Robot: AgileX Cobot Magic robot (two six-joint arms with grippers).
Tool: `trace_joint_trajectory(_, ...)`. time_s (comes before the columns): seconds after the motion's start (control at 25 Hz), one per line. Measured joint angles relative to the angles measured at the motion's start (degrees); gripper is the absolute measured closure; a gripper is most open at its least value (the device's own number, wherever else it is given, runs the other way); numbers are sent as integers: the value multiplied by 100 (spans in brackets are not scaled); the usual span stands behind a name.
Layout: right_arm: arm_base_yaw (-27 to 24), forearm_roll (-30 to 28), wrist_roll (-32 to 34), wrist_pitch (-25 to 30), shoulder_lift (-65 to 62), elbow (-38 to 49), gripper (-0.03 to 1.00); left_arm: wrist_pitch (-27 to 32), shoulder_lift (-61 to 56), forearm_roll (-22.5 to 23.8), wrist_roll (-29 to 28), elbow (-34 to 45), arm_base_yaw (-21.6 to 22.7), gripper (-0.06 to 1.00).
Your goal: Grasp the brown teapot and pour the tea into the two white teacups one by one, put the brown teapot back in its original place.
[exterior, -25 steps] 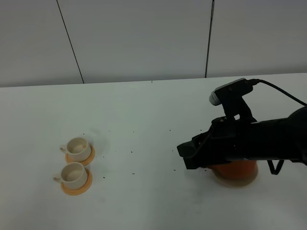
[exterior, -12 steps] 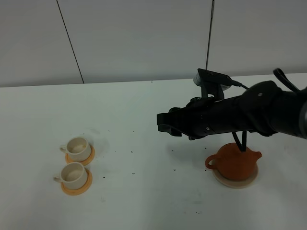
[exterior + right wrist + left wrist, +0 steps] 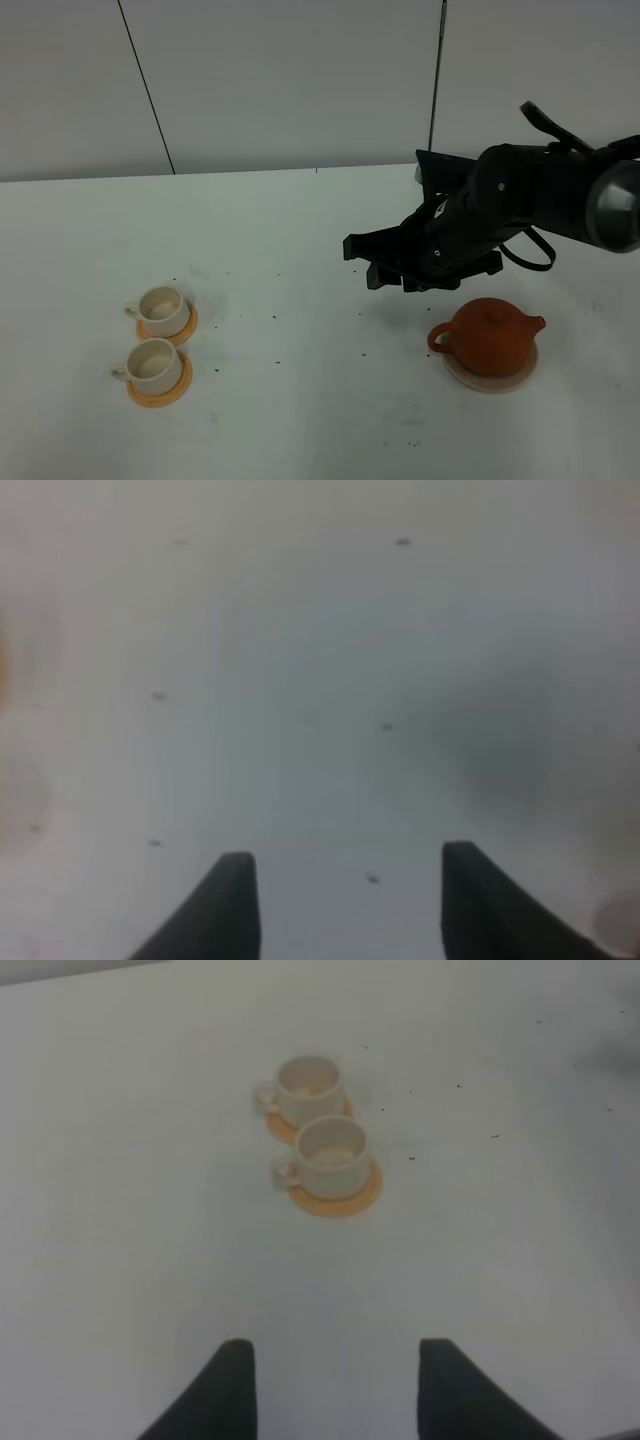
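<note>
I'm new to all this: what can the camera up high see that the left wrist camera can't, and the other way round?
Only the high camera shows the brown teapot sitting on its beige disc, the dark right arm with its pincer, and the wall behind. Only the left wrist view shows the left pincer, open with nothing in it. Both show the two white teacups on their orange coasters and the speckled white table.
</note>
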Motion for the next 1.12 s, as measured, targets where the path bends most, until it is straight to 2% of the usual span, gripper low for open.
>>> trace_joint_trajectory(0.24,0,-253,85,463,390,-247,56,0,0,0,0,0,0,51)
trace_joint_trajectory(0.56,0,-782,85,606,504,-251,56,0,0,0,0,0,0,51)
trace_joint_trajectory(1.12,126,-987,85,1168,504,-258,56,0,0,0,0,0,0,51)
